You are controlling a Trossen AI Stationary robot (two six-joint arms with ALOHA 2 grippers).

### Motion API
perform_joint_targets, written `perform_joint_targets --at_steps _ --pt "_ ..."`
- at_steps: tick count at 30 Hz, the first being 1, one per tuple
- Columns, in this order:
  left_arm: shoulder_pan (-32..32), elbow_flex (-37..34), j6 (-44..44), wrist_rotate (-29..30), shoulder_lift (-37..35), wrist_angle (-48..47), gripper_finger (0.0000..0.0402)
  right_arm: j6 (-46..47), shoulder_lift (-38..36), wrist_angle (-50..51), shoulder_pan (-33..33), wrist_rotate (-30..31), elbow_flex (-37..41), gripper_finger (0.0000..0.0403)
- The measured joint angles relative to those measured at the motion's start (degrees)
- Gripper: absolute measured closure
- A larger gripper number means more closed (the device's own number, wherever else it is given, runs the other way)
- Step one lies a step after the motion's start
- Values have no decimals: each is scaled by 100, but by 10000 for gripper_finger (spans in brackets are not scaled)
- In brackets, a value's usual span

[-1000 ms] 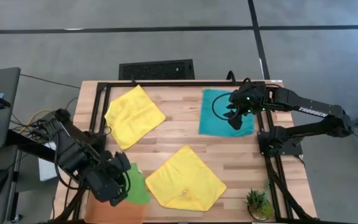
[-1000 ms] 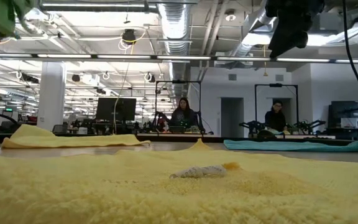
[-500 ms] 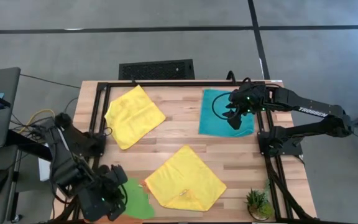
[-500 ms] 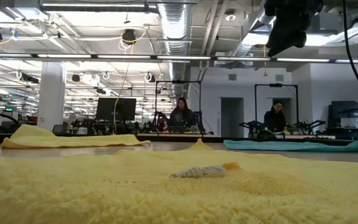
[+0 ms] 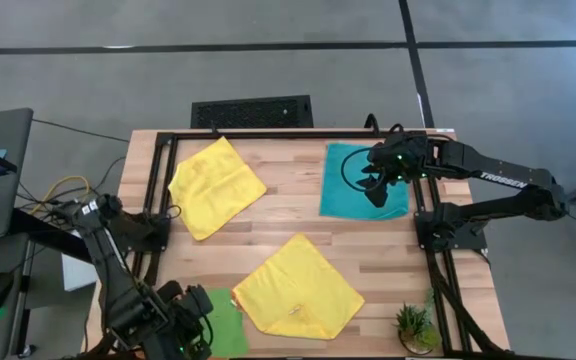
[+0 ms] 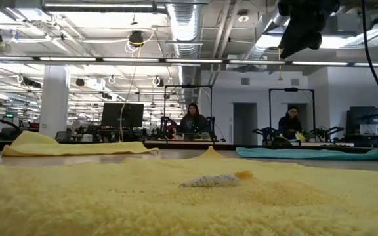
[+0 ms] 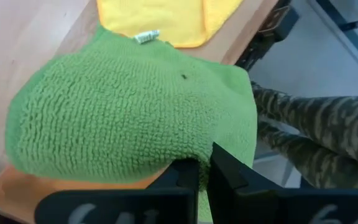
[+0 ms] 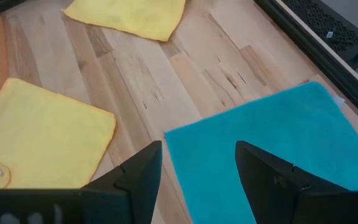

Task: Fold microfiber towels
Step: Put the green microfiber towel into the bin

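I count four microfiber towels on my bench. The lime green towel [image 7: 129, 112] is pinched at one edge by my left hand [image 7: 204, 177], its nubby pile bunched and draped, at the near left corner beside a yellow one. That near yellow towel [image 5: 298, 288] lies flat and turned diamond-wise, a small white tag showing near its front corner. The far yellow towel [image 5: 216, 186] lies flat toward the far left, also rotated. The teal towel [image 5: 353, 185] lies spread flat at the far right, roughly square to the bench.
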State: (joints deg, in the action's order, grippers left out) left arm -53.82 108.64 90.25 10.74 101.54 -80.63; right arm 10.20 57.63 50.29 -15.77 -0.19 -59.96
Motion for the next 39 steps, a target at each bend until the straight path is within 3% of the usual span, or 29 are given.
perform_joint_targets --at_steps 3,11,27,35,39 --pt "-91 -328 49 -77 7 219 401 0 0 1 0 0 0 175" --pt "-118 -1298 441 -1039 9 1128 401 34 0 1 0 0 0 175" --pt "-516 -1519 1786 -1027 17 596 401 87 0 -27 0 0 0 175" --pt "-544 -1528 1839 -1027 264 592 401 186 0 -74 -1 1 0 175" --pt "-551 -1526 2291 -1081 264 404 401 186 0 -216 -2 2 0 175"
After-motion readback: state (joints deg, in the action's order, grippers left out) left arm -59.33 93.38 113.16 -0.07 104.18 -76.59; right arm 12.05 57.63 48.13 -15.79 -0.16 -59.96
